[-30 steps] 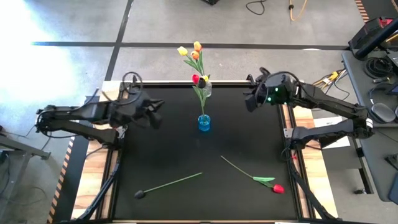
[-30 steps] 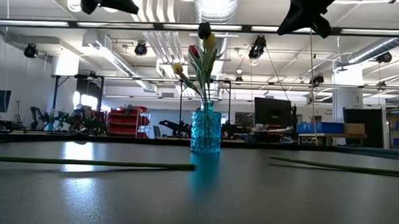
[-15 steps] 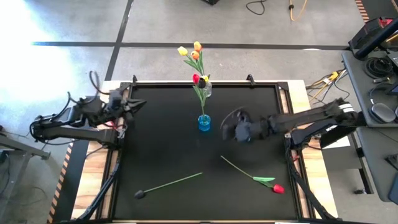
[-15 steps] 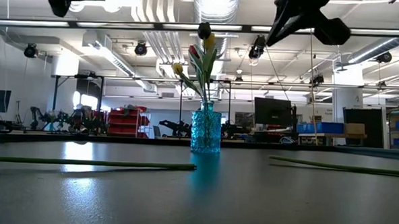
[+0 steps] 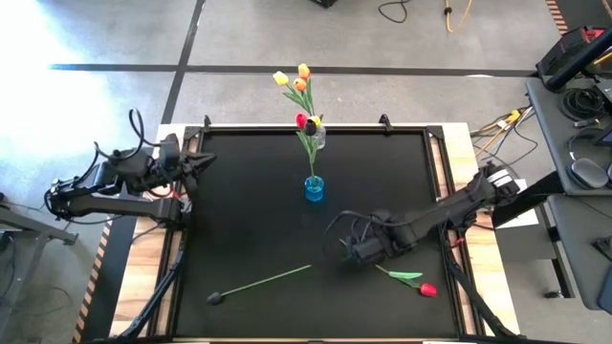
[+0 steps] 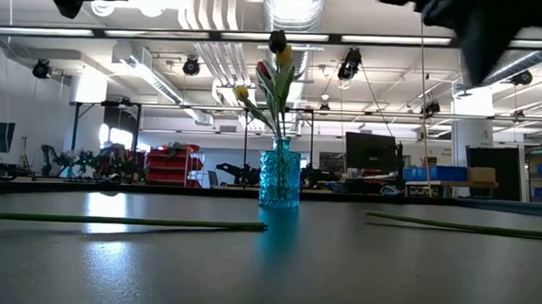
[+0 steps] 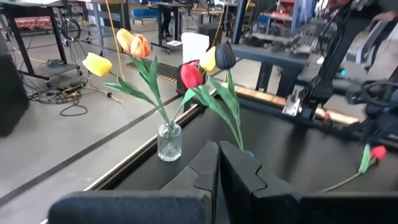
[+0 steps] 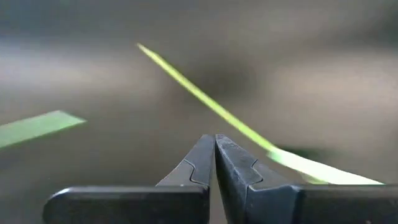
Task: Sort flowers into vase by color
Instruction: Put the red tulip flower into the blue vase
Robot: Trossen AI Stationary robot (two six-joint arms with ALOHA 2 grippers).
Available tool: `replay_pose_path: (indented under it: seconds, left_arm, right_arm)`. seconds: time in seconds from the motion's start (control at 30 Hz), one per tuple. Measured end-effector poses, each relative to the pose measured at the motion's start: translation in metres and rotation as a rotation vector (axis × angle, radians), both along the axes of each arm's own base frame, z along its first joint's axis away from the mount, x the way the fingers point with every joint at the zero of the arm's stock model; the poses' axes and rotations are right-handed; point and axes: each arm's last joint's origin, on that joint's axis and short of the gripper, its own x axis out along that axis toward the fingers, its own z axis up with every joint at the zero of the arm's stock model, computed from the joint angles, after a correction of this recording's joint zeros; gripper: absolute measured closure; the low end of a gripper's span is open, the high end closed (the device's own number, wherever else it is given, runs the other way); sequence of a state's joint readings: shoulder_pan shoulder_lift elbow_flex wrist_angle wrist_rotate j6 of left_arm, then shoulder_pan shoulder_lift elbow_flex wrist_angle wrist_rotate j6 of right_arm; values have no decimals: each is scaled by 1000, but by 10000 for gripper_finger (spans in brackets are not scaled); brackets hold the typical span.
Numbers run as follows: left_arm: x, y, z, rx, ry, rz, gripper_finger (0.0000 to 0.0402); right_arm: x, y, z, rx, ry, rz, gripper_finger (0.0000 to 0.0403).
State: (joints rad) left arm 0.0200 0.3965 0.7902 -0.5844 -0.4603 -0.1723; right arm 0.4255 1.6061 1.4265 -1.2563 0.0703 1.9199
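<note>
While the left pincer [image 5: 203, 161] waits closed at the tabletop's [image 5: 249, 220] left edge, the high view puts the right pincer [image 5: 356, 250], closed and empty, low over the stem of the red tulip [image 5: 426, 289] lying near the front right. A dark tulip [image 5: 216, 297] lies front left; the blue vase [image 5: 314, 188] stands mid-table, the clear vase [image 5: 318, 137] at the far edge.

Low view: both stems lie flat either side of the blue vase [image 6: 280, 178].

Right wrist: the green stem [image 8: 205, 102] runs just beyond the shut fingertips [image 8: 214, 142].
</note>
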Motion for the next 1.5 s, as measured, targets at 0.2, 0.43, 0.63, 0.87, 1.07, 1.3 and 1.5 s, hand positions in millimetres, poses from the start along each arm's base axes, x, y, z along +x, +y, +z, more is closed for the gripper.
replay_pose_path:
  seconds: [0.2,0.43,0.63,0.87,1.07,1.3,1.5]
  left_arm:
    - [-4,0,-1,35,20,-7,402]
    - [-15,0,0,30,-17,-5,402]
    - [-22,0,-3,3,-19,0,402]
    - [-25,-1,-4,-4,-21,1,401]
    - [-23,0,-4,0,-8,0,401]
    - [-22,0,-5,-6,-3,1,401]
    - [-21,0,-5,-8,3,2,401]
  right_arm:
    - [-4,13,-8,181,220,439,350]
    - [-8,13,-32,232,245,751,293]
    - [-17,22,-54,298,193,869,287]
    - [-33,40,-77,348,191,927,287]
    - [-44,42,-92,352,231,898,290]
    - [-49,42,-108,416,194,913,333]
    - [-43,45,-101,449,154,949,389]
